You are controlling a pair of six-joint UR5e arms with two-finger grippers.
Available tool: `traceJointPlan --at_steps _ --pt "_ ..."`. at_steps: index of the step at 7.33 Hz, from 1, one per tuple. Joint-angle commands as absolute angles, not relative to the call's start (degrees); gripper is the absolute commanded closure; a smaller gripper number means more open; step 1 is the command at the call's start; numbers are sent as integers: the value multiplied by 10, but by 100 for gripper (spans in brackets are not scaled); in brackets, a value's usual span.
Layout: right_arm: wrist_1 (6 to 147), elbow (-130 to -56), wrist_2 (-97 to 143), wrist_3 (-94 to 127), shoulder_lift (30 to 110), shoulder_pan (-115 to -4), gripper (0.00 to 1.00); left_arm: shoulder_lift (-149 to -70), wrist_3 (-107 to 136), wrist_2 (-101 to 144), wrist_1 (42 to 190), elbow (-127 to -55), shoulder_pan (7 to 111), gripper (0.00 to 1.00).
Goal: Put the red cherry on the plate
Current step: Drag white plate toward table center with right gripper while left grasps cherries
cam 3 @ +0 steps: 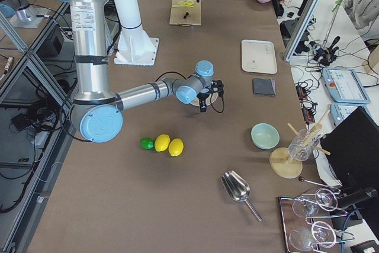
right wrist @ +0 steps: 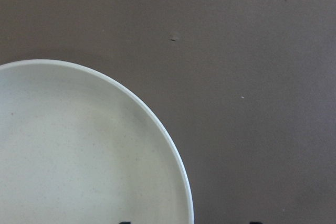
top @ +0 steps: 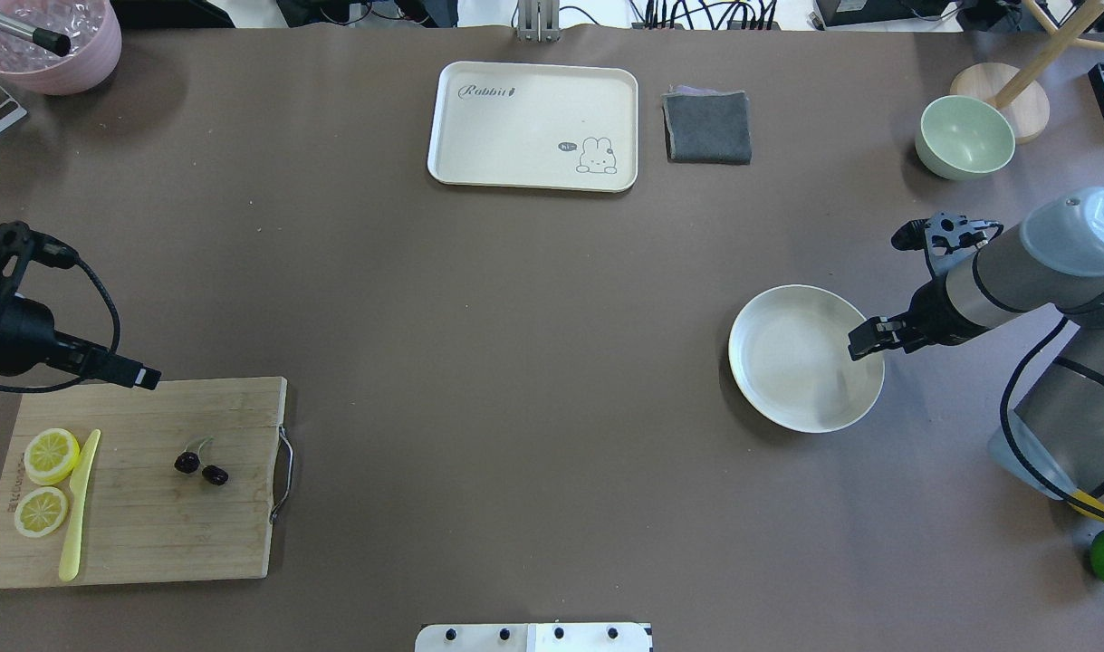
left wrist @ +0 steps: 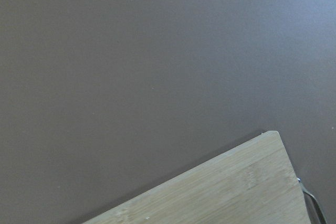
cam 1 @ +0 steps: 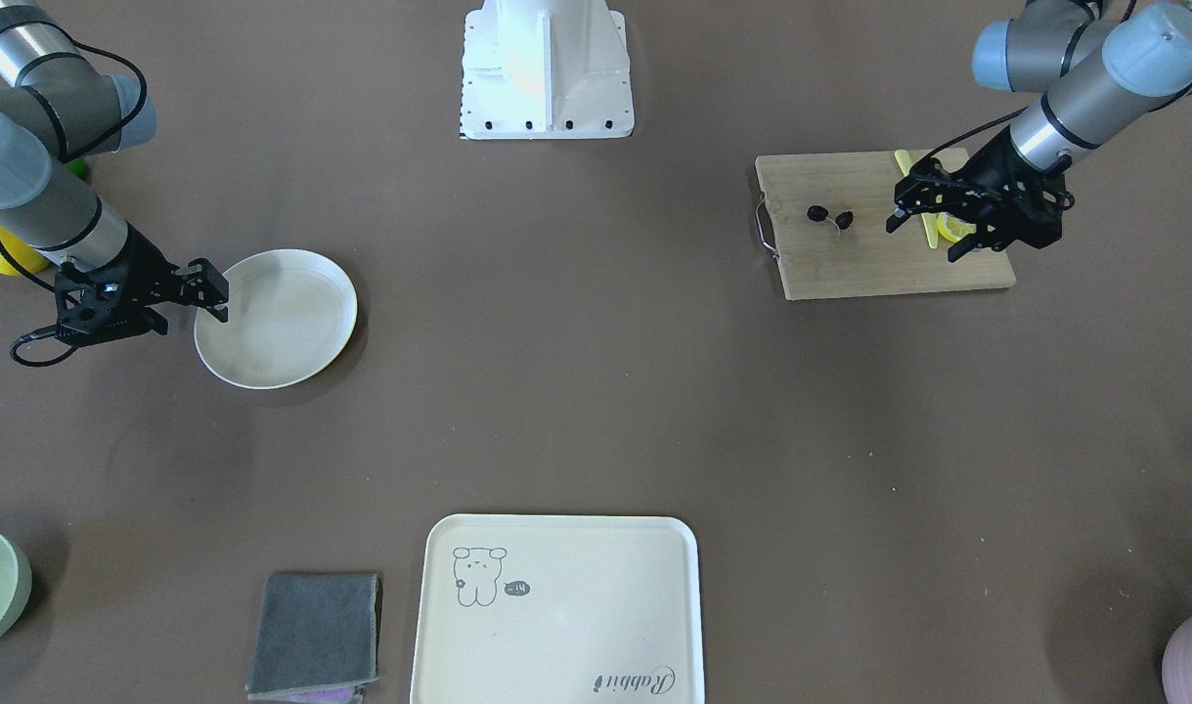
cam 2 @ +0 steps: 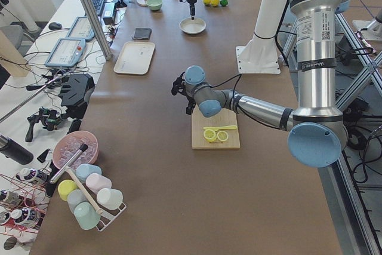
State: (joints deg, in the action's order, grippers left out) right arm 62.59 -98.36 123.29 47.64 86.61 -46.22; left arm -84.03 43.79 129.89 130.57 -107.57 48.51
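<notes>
Brown desk [top: 515, 362] separates the two ends of a job not yet begun: the red cherry [top: 200, 466] lies on the cutting board [top: 153, 534], well apart from the bare plate [top: 787, 362]. My left pincer [cam 1: 923, 238] hangs spread and empty above the board, near the fruit but not touching it, while my right pincer [cam 1: 209, 293], likewise spread and empty, hovers at the plate's rim. Pickup, carry and release are all left, and my left wrist view shows only a board corner and desk, so my height over the cherry is hard to judge.
</notes>
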Motion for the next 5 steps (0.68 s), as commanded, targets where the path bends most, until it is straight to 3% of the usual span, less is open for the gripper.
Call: traceJointPlan --at_steps 1,5 --pt "626 -979 1237 487 860 -457 100 -841 499 1264 1307 -1092 433 5" --pt "622 -987 1267 595 790 -446 100 -828 507 1251 1306 -1089 396 19"
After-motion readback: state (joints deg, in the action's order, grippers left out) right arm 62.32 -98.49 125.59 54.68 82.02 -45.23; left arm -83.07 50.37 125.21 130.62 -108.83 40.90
